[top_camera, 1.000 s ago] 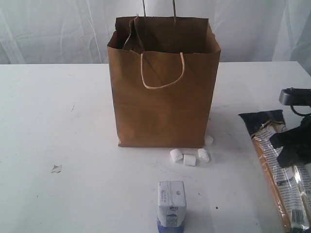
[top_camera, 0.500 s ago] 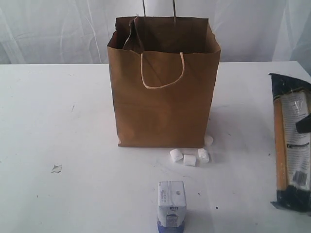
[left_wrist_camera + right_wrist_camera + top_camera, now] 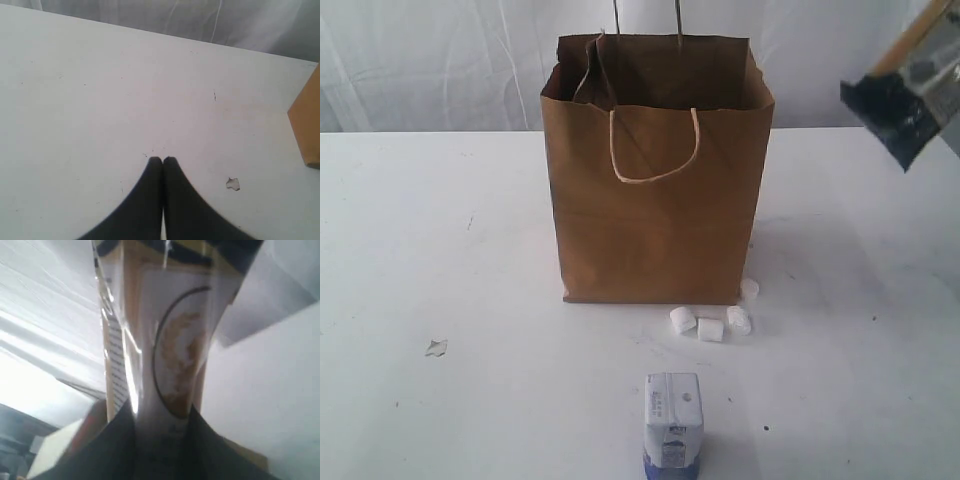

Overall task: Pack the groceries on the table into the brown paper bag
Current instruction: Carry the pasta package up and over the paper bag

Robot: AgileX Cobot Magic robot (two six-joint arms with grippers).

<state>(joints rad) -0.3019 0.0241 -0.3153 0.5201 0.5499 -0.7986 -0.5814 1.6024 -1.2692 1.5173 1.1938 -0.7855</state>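
Bag (image 3: pixel 655 200) upright, mouth agape, centre of table (image 3: pixel 440 250) toward far edge. Packet (image 3: pixel 898 108) airborne above far right corner, right gripper (image 3: pixel 160 424) clamped on it. Unpacked: marshmallows (image 3: pixel 710 322) at bag's near base, carton (image 3: pixel 673 418) at near edge. Left gripper (image 3: pixel 162 161) closed, empty, over left side. Route to bag mouth looks free; contents unseen.

White tabletop (image 3: pixel 440 250), brown paper bag (image 3: pixel 655 220), white marshmallows (image 3: pixel 710 329), white-blue carton (image 3: pixel 673 415), dark-ended orange-edged packet (image 3: pixel 898 108).

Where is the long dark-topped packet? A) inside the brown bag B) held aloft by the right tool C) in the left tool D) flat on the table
B: the long dark-topped packet hangs clear above the white tabletop, clamped in the right tool.
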